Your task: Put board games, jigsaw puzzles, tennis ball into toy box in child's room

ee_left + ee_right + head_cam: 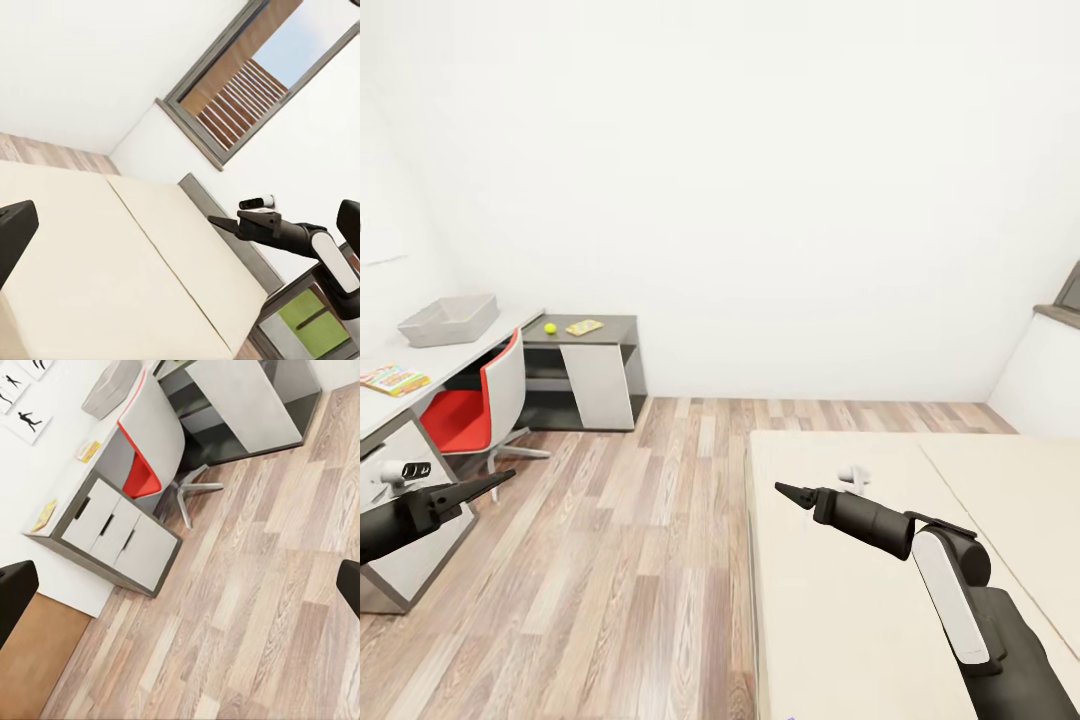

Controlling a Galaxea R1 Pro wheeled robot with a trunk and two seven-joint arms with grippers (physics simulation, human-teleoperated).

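The pale grey toy box [448, 320] sits on the long table [480, 345] at the far left. A tennis ball [550, 328] and a flat multicolour jigsaw puzzle [584, 327] lie on the dark side unit. Another patterned puzzle [393, 380] lies on the table nearer me. A third flat piece [43, 515] at the table's end is too small to name. The bed [860, 600] in front of me shows bare mattress, and one board game is among the flat pieces in view. My left gripper [500, 480] hangs open over the floor by the drawers. My right gripper [785, 491] is open above the bed's edge.
A red and white chair [490, 400] stands tucked at the table, near my left arm. Wood-plank floor [620, 560] runs between table and bed. White drawers [120, 536] front the table. A window [240, 82] lies beyond the bed.
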